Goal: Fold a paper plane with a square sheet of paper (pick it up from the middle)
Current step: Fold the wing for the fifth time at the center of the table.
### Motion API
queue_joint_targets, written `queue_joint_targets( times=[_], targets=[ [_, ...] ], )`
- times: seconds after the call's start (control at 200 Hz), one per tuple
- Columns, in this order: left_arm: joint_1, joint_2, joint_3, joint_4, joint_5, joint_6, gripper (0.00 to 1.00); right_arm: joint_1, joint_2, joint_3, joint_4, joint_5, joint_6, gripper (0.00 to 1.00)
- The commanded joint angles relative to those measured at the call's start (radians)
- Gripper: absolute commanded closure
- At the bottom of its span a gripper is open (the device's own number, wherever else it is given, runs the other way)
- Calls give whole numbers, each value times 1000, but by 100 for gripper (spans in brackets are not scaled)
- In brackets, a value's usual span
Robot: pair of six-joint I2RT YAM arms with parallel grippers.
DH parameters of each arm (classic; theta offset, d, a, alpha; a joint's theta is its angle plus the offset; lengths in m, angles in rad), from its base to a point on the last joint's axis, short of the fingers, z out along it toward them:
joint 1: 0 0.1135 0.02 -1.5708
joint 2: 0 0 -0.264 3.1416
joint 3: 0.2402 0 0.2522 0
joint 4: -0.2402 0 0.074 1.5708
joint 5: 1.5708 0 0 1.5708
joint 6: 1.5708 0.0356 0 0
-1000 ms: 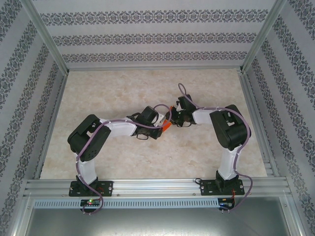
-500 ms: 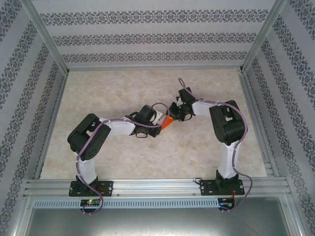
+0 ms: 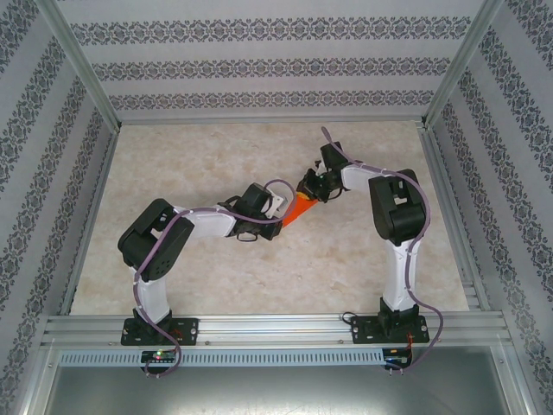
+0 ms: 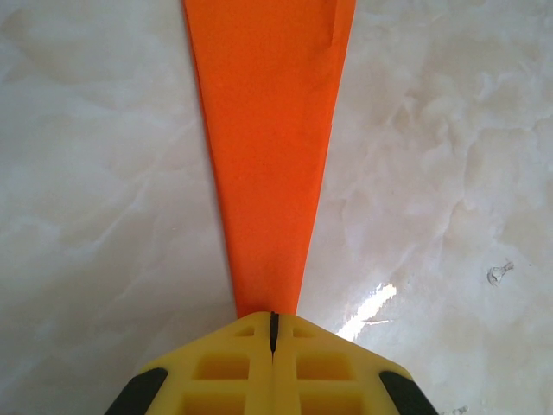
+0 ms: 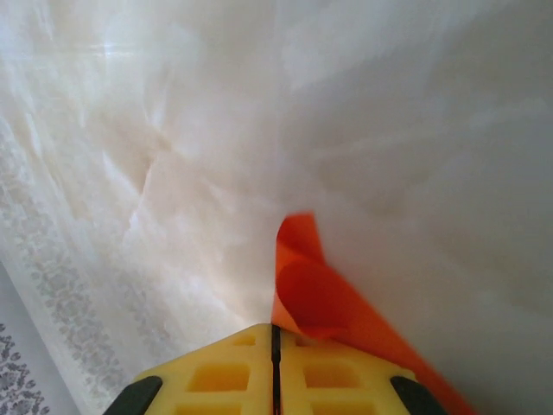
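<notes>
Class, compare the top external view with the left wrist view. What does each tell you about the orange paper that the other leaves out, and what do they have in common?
Top external: the orange paper stretches between the left gripper and the right gripper, with both arms and the patterned walls around it.
Left wrist: the paper's narrow end sits clamped between the shut yellow fingers. The paper widens away from them, with a short crease near one edge.
Shared: the folded orange paper over the marbled table.
</notes>
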Motion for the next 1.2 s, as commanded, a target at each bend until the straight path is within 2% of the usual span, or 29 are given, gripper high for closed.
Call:
queue_joint_targets(
  times=[0.0, 0.55, 0.759, 0.969, 1.194],
  targets=[
    [12, 72, -69, -304, 9, 22, 98, -75, 61, 47, 23, 188, -31, 91],
    [13, 66, -58, -325, 43, 14, 98, -134, 108, 159, -7, 194, -41, 91],
    [13, 53, -22, -324, 61, -1, 96, -144, 18, 146, -29, 192, -81, 91],
    [12, 12, 52, -334, 121, -33, 86, -145, -136, 57, -56, 140, -144, 87],
    [13, -40, 159, -397, 126, -45, 68, -116, -299, -115, -35, 102, -203, 74]
  ],
)
